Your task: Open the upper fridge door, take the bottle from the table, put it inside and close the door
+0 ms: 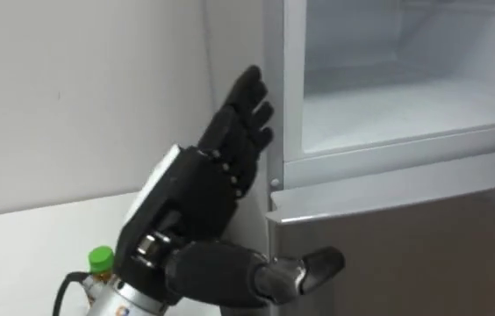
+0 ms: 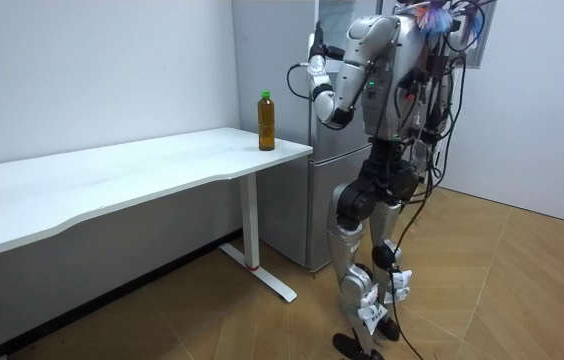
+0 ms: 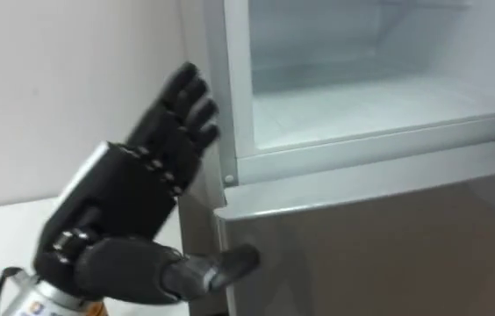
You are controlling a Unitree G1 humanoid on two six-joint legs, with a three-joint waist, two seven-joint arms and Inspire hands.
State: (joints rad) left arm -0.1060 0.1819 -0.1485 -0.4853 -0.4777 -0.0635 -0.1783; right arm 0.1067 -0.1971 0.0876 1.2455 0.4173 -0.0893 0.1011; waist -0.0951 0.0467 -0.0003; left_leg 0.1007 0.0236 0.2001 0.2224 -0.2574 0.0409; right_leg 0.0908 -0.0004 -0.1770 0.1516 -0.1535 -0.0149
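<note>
A bottle (image 2: 266, 120) of amber drink with a green cap (image 1: 100, 259) stands upright on the white table (image 2: 112, 180), near the corner closest to the fridge. My left hand (image 1: 195, 193) is raised in front of the fridge's left edge, above and to the right of the bottle. It is open with straight fingers and the thumb stuck out, and it holds nothing. In the room view this hand (image 2: 314, 45) is up at the fridge's front corner. The upper fridge compartment (image 1: 388, 110) stands open, white inside, with a bare floor.
The grey lower fridge door (image 1: 405, 246) is closed below the open compartment. A white wall (image 1: 72, 88) runs behind the table. In the room view I stand upright on the wooden floor (image 2: 482, 290), right in front of the fridge (image 2: 292, 170), with the table's end to my left.
</note>
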